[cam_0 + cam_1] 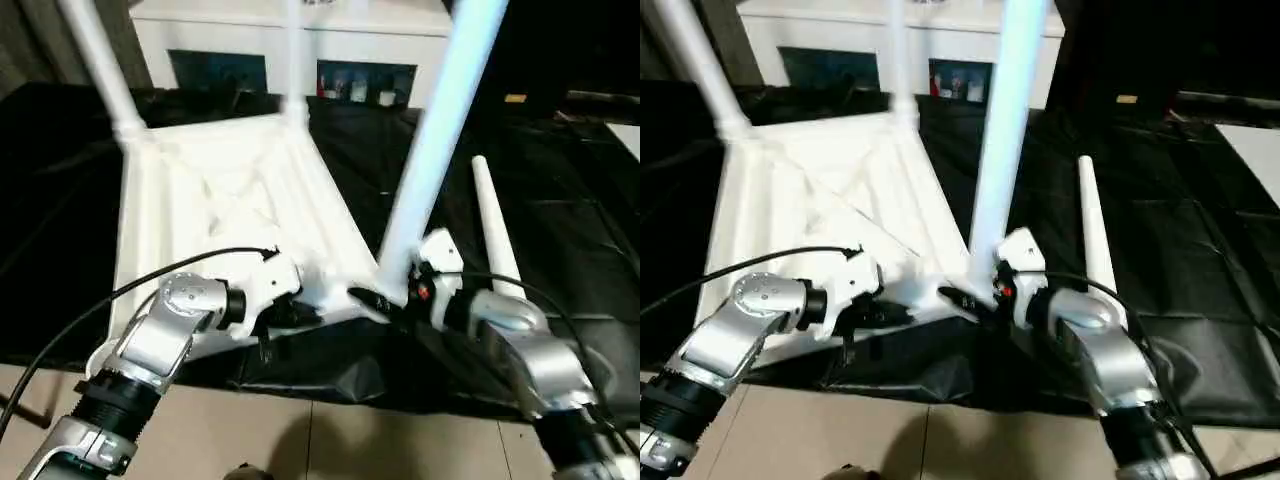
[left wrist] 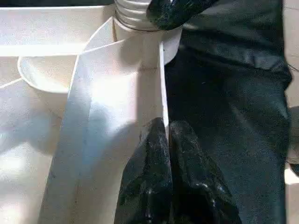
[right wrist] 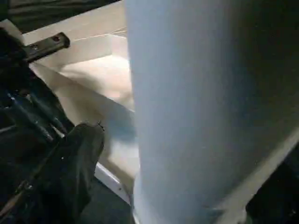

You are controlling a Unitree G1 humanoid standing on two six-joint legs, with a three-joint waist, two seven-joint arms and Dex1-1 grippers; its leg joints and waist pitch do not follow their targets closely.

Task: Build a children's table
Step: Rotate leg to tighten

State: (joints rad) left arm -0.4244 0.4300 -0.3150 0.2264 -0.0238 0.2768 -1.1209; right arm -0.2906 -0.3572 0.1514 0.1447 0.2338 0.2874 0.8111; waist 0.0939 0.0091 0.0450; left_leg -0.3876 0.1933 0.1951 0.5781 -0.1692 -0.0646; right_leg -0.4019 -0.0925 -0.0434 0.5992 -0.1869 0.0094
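The white tabletop lies upside down on black cloth, ribbed underside up. Three white legs stand in its corner sockets: far left, far right and near right. Another leg lies loose on the cloth to the right. My left gripper is shut on the thin near rim of the tabletop, close to the near right socket. My right gripper stands open around the base of the near right leg. One black finger shows beside that leg, a little apart from it.
Black cloth covers the work surface and hangs over its near edge. Pale floor tiles lie below. A white cabinet with glass-fronted shelves stands behind the tabletop. A black cable loops over my left forearm.
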